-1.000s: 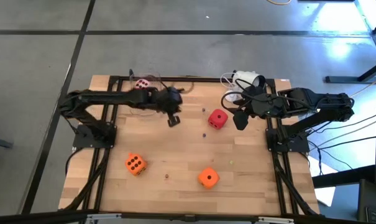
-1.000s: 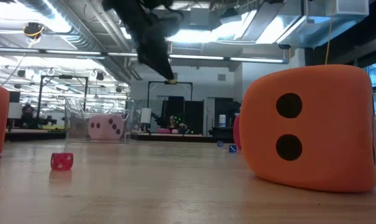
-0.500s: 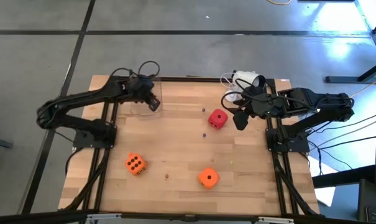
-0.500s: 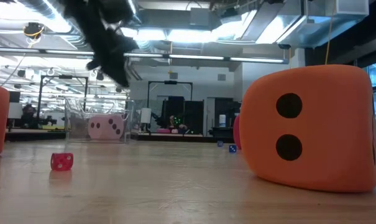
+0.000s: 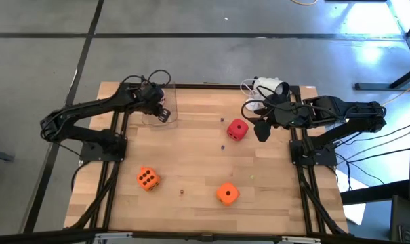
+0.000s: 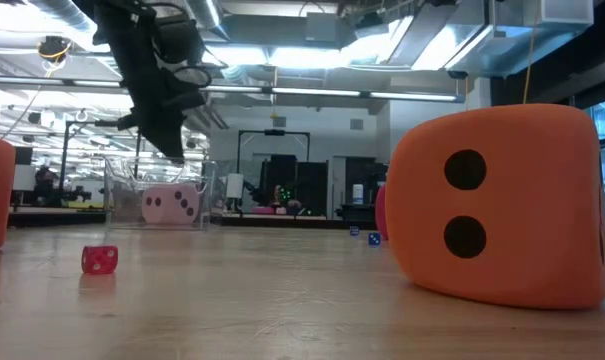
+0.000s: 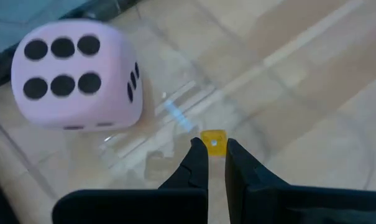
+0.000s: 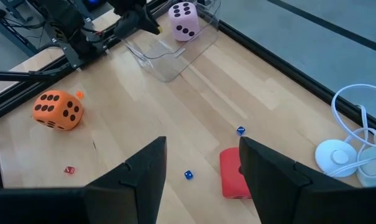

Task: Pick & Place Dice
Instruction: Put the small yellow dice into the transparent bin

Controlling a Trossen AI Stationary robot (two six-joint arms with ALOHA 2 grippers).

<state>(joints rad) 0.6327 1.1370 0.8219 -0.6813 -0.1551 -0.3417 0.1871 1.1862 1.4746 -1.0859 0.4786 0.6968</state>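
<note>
We count four big dice: one pink die (image 7: 73, 78) inside a clear container (image 8: 169, 53) at the table's far left corner, one red die (image 5: 237, 129) mid-table, two orange dice (image 5: 148, 179) (image 5: 226, 193) near the front edge. The left gripper (image 7: 215, 158) hovers over the container, its fingers pinching a tiny yellow die (image 7: 214, 142). The right gripper (image 8: 200, 171) waits above the red die, fingers spread apart. Small red (image 6: 99, 259) and blue (image 8: 188, 175) mini dice lie on the wooden table (image 5: 191, 156); grey floor, office room behind.
</note>
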